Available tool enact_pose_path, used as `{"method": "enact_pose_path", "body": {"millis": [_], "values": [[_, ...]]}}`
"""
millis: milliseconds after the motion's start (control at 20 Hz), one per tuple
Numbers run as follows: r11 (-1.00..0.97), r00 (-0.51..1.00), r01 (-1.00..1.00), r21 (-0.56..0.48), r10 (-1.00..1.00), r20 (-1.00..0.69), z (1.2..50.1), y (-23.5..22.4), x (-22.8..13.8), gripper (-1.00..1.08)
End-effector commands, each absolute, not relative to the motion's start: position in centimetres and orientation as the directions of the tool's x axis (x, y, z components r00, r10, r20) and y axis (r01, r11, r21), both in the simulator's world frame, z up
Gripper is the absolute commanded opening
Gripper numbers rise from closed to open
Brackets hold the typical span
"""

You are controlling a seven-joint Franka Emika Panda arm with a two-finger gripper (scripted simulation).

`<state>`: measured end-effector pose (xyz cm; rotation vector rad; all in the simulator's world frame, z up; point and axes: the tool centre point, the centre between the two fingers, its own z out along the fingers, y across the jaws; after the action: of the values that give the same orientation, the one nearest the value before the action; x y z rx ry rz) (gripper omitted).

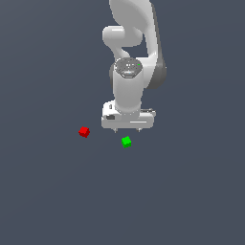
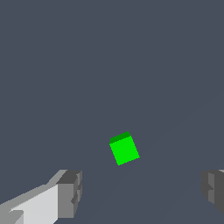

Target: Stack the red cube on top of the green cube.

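The red cube (image 1: 84, 132) lies on the grey floor toward the exterior view's left. The green cube (image 1: 126, 141) lies a short way to its right, just in front of the white arm's hand. It also shows in the wrist view (image 2: 124, 148), between and beyond the two fingers. My gripper (image 1: 127, 129) hangs above the floor, close behind the green cube, with its fingers (image 2: 70, 192) spread wide apart and nothing between them. The red cube is out of the wrist view.
The white arm (image 1: 129, 57) rises behind the cubes. A plain dark grey floor (image 1: 182, 191) lies all around them.
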<state>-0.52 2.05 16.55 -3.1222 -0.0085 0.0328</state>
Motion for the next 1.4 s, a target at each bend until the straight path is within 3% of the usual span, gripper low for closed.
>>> {"method": "enact_pose_path", "body": {"millis": [0,400,1000,1350], "values": [[-1.0,1.0,0.005,-0.019,0.006,-0.021,16.6,2.0,-0.5,1.0],[-0.999,0.999,-0.037,-0.016,-0.036,-0.018,15.2,-1.3,-1.4,1.0],[-0.974,0.974,-0.225,-0.001,-0.225,-0.005,9.3,-16.3,-6.9,1.0],[-0.958,0.958,-0.288,0.002,-0.288,0.0,7.2,-21.2,-9.3,1.0]]}}
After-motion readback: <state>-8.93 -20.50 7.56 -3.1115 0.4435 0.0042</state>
